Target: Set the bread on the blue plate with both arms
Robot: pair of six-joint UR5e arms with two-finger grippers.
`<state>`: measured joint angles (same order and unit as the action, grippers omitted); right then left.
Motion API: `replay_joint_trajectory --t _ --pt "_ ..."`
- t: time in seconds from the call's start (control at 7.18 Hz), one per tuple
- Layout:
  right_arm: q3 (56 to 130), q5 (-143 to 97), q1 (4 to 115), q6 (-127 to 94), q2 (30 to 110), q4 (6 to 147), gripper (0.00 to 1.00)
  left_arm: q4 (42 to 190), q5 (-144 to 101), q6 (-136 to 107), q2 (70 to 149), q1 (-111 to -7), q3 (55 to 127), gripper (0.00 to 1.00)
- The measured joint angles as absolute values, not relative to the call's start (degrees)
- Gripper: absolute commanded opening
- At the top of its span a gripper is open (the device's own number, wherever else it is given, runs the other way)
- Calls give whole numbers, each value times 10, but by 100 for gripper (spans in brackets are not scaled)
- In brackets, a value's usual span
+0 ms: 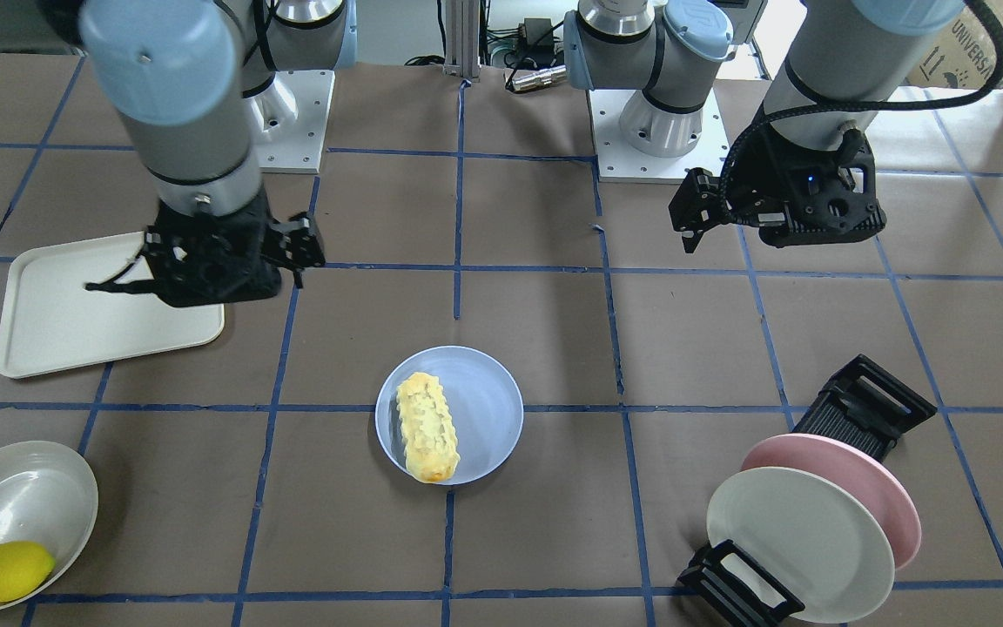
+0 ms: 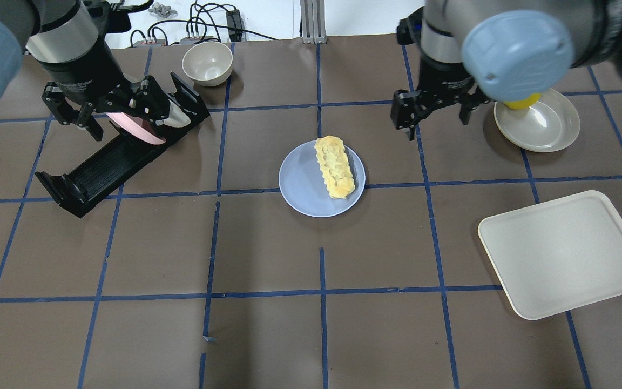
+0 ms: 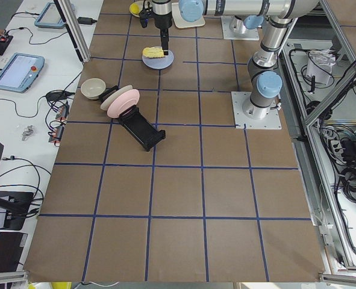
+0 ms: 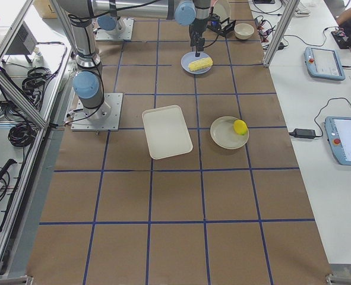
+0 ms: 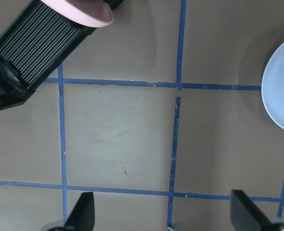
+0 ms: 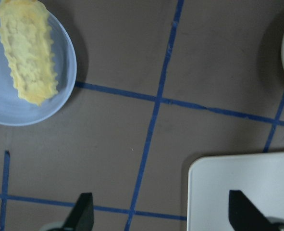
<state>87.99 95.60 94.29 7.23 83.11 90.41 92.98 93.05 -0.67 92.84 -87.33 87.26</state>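
The golden bread [image 1: 426, 427] lies lengthwise on the blue plate [image 1: 488, 401] at the middle of the table; it also shows in the overhead view [image 2: 335, 166] on the plate [image 2: 300, 183]. My left gripper [image 2: 106, 108] is open and empty, raised above the dish rack, well to the plate's left. My right gripper [image 2: 435, 111] is open and empty, raised to the plate's right. The right wrist view shows the bread [image 6: 29, 53] on the plate [image 6: 7, 108] at upper left, beyond my open fingertips [image 6: 84, 214]. The left wrist view shows only the plate's edge [image 5: 281, 91].
A black dish rack [image 2: 100, 167] holds a pink plate [image 1: 867, 488] and a cream-white plate [image 1: 797, 540]. A cream tray [image 2: 565, 254] lies at the right. A lemon [image 1: 5, 570] sits in a shallow bowl [image 1: 23, 496]. A small bowl [image 2: 207, 63] stands at the back.
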Motion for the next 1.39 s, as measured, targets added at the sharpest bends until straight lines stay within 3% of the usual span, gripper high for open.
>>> replay_joint_trajectory --t 0.42,1.39 --pt "925 953 903 104 921 894 100 932 930 -7 927 -872 869 100" --pt "892 911 899 101 926 911 100 934 930 -6 923 -872 873 100"
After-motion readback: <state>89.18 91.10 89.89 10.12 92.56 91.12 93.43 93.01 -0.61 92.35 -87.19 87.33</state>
